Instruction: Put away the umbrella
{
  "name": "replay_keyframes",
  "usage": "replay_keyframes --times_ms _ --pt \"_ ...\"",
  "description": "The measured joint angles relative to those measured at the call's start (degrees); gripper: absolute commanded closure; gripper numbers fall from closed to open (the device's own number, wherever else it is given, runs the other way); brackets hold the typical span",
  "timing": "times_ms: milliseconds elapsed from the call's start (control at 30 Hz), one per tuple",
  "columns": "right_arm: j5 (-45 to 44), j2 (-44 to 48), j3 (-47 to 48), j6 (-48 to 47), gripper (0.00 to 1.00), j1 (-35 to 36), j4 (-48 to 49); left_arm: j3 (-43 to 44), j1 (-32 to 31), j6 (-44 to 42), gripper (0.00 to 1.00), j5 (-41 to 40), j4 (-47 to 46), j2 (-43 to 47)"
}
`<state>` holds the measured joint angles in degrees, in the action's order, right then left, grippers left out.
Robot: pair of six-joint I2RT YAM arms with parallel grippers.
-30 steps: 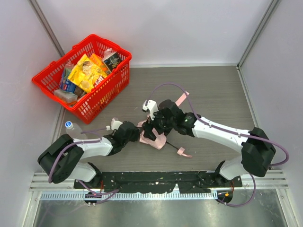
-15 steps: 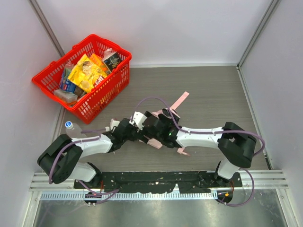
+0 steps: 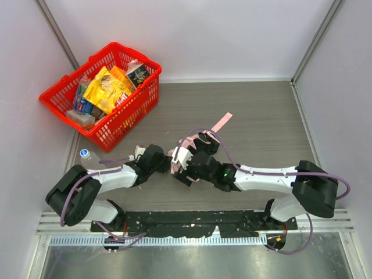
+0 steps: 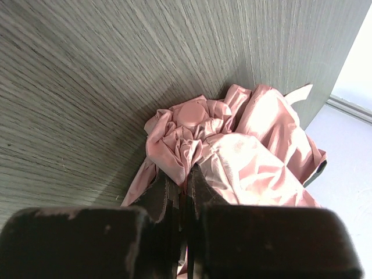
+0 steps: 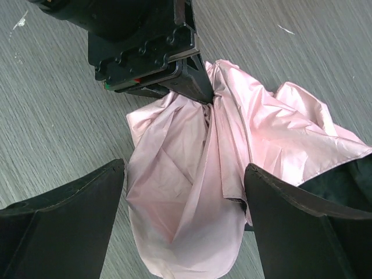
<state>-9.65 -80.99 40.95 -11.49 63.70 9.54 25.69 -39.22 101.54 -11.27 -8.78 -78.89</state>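
The umbrella [image 3: 174,156] is a crumpled bundle of pale pink fabric on the wood table, mostly hidden under both grippers in the top view. My left gripper [image 4: 187,174] is shut on a fold of the umbrella [image 4: 232,157] fabric. My right gripper [image 5: 185,168] is open, and its fingers [image 5: 75,215] stand on either side of the umbrella [image 5: 186,209] fabric without pinching it. The left gripper [image 5: 151,52] shows at the top of the right wrist view, clamping the cloth. A pink strap [image 3: 222,122] lies stretched out behind the arms. The shaft and handle are hidden.
A red basket [image 3: 58,93] full of snack packets stands at the back left. A small bottle with a white cap [image 3: 85,154] lies by the left wall. Walls close in the table on the left, back and right.
The right arm swung left over the umbrella, then drew back low toward the near side. It now covers the shaft and handle. The left gripper keeps its hold on the fabric.
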Motion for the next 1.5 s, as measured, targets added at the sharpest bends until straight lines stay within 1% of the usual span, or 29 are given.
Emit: replay_keyframes --times_ms 200,467,567,700,767,833,867,933,967,1000,1033,1233,1267,1300,1367,1400,1433,1500 --pt "0.5 -1.46 -0.63 -3.96 0.1 0.0 2.54 0.11 0.37 0.0 1.0 0.83 0.09 -0.11" --pt "-2.99 -9.07 0.42 -11.98 0.1 2.51 5.46 0.11 1.64 -0.09 1.0 3.06 0.24 -0.11" --pt "-7.34 -12.35 0.85 -14.75 0.1 3.1 8.04 0.11 2.12 -0.2 1.0 3.93 0.26 -0.11" --pt "-14.88 -19.45 3.19 -18.05 0.13 2.58 12.94 0.11 2.29 -0.28 1.0 4.42 0.24 -0.11" --pt "-17.57 -21.49 4.2 -19.26 0.19 2.21 15.02 0.15 2.38 -0.37 1.0 4.48 0.24 -0.11" --pt "-19.65 -22.84 4.68 -20.09 0.36 2.12 16.52 0.24 2.4 -0.46 1.0 4.46 0.24 -0.11" --pt "-20.22 -23.23 4.83 -20.41 0.56 2.14 16.68 0.24 2.43 -0.5 1.0 4.48 0.26 -0.11" --pt "-20.04 -23.93 4.9 -20.35 0.75 2.1 16.17 0.24 2.43 -0.57 1.0 4.55 0.24 -0.11" --pt "-19.52 -24.17 4.92 -19.96 0.81 2.05 15.78 0.28 2.43 -0.68 1.0 4.59 0.26 -0.11" --pt "-18.93 -24.28 4.9 -19.76 0.91 2.05 15.58 0.28 2.43 -0.87 1.0 4.57 0.37 -0.2" --pt "-18.6 -24.28 4.92 -19.47 0.99 2.03 15.39 0.28 2.45 -1.05 1.0 4.59 0.52 -0.24" --pt "-15.47 -23.71 6.03 -15.78 0.99 0.79 12.66 0.37 2.51 -2.45 1.0 3.82 0.24 -0.24" --pt "-14.73 -23.52 6.19 -14.86 0.99 0.46 12.17 0.44 2.64 -3.02 0.93 3.85 0.02 -0.24" --pt "-14.01 -23.26 6.19 -14.16 0.99 0.15 11.87 0.44 2.86 -3.45 0.81 3.87 -0.24 -0.24" --pt "-11.32 -22.43 6.05 -12.13 0.99 -1.01 11.19 0.39 3.5 -4.98 0.48 4.24 -0.98 -0.24" --pt "-9.7 -21.97 5.97 -10.97 0.99 -1.79 10.88 0.22 3.87 -6.14 0.36 4.46 -1.42 -0.22" --pt "-8.24 -21.57 5.95 -9.79 0.99 -2.71 10.69 -0.52 4.42 -7.54 0.27 4.85 -2.08 -0.09" --pt "-4.63 -20.83 5.99 -7.26 0.99 -4.9 10.14 -3.06 5.88 -8.44 0.15 6.27 -5.97 0.98"
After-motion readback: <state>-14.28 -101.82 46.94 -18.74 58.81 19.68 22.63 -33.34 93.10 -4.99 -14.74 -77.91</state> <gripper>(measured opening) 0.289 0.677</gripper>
